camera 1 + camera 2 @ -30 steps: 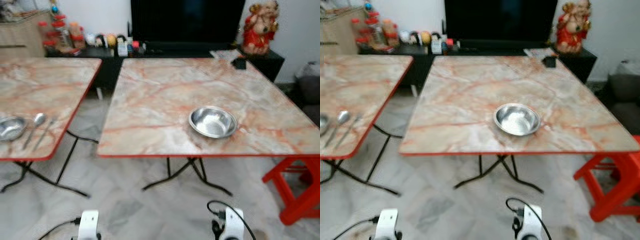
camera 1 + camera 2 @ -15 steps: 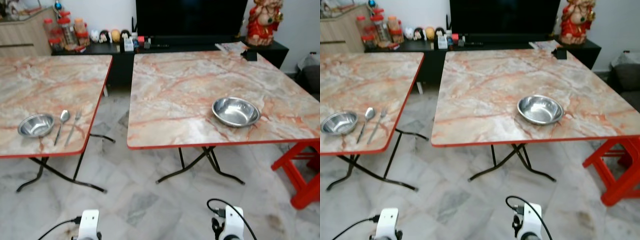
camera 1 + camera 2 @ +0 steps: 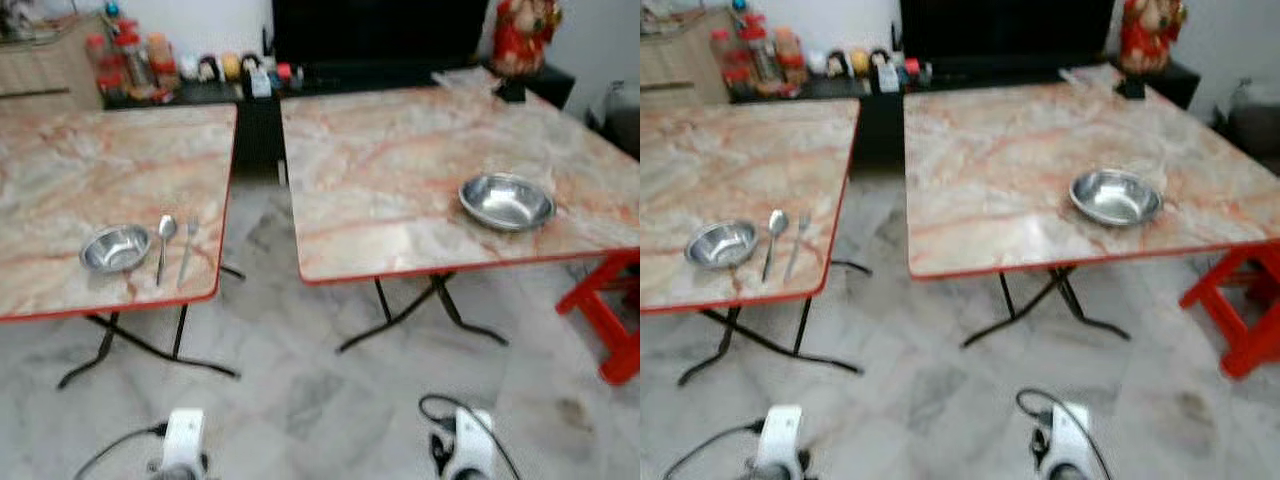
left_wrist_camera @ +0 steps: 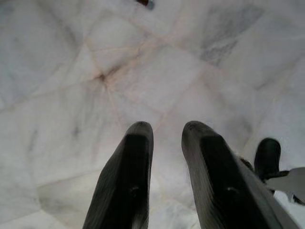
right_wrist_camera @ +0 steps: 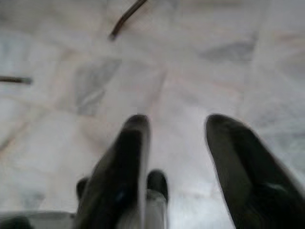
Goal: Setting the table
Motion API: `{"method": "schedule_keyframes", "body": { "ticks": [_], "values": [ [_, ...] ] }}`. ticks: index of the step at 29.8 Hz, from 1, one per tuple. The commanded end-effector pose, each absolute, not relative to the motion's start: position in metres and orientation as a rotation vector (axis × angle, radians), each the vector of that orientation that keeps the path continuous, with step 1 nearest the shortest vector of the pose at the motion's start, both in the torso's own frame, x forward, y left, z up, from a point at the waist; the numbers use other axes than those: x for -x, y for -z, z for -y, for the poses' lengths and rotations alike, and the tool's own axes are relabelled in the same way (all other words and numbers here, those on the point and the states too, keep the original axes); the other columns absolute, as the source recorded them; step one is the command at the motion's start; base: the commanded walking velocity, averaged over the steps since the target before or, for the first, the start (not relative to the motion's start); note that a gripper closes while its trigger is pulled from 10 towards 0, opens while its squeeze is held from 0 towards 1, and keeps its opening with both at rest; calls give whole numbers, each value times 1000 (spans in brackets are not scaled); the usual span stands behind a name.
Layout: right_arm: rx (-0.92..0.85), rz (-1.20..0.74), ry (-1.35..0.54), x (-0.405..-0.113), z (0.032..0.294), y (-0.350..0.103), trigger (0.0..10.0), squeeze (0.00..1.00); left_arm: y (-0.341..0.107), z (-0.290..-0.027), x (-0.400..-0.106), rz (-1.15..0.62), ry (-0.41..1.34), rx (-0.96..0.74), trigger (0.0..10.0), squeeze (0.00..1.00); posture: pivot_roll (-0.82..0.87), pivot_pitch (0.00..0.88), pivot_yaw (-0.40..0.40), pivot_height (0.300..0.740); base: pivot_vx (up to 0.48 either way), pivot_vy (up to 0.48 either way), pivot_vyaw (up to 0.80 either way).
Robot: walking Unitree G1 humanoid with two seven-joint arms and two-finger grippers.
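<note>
Marble-topped tables fill the frame: on the left table (image 3: 60, 180) a small bowl (image 3: 115, 247), spoon (image 3: 164, 240) and fork (image 3: 187, 250) lie lengthwise toward the robot; at right sits a larger bowl (image 3: 506, 201). Left gripper (image 4: 167, 138) and right gripper (image 5: 176, 138) hang parted and empty over the floor. The cutlery lies up and left, likely nearer the left arm.
</note>
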State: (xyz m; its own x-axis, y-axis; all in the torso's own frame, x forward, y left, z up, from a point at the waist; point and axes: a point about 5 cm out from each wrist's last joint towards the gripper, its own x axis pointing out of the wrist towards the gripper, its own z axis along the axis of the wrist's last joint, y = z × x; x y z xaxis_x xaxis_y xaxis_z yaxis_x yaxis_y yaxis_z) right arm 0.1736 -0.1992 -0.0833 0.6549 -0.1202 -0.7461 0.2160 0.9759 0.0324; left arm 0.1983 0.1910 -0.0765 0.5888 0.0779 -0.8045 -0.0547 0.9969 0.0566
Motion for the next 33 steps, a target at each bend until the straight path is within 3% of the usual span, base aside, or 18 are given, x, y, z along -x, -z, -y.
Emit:
{"method": "schedule_keyframes", "body": {
  "ticks": [1,33],
  "values": [
    [-141,-824,181,-178,192,82,10000,0,77,-201,-195,-950,-105,-37,10000,0,0,0,5,740,0,409,0],
    [-137,-825,180,-179,192,82,10000,0,75,-200,-199,-929,-111,-28,10000,0,8,0,1,740,0,407,0]
  ]
}}
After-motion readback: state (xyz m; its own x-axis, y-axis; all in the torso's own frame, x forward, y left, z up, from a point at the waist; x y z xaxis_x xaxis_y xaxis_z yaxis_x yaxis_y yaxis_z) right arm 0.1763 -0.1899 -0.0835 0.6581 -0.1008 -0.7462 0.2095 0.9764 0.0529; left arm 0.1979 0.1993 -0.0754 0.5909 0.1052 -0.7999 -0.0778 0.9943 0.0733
